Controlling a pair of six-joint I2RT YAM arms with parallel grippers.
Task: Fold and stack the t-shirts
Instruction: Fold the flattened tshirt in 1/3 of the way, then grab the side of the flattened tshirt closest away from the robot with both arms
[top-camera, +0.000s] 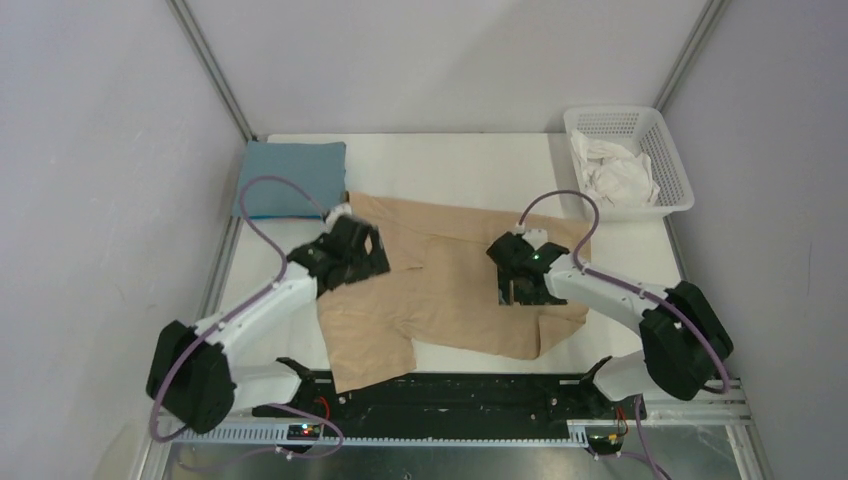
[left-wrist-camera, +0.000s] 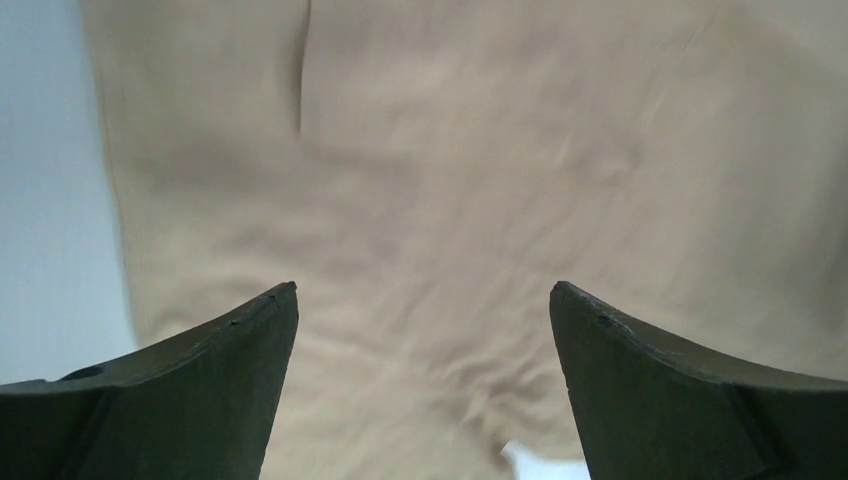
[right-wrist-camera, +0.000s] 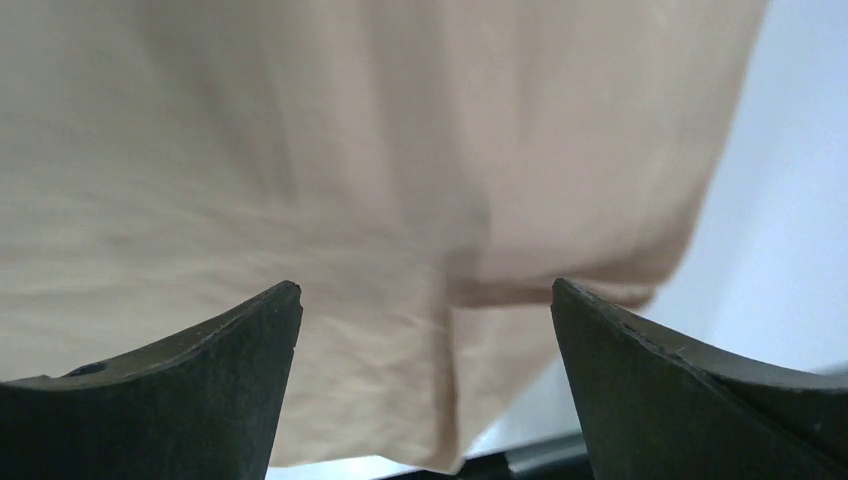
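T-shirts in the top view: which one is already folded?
The teal-blue t-shirt, a compact rectangle at the far left corner. The tan t-shirt lies in the middle, near sleeve out, only partly folded.

Left end effector (left-wrist-camera: 423, 300), right end effector (right-wrist-camera: 425, 300): both spread wide.

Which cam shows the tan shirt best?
Top external: the tan shirt shows almost whole, lying on the table. Each wrist view gives only a close patch of cloth plus one edge.
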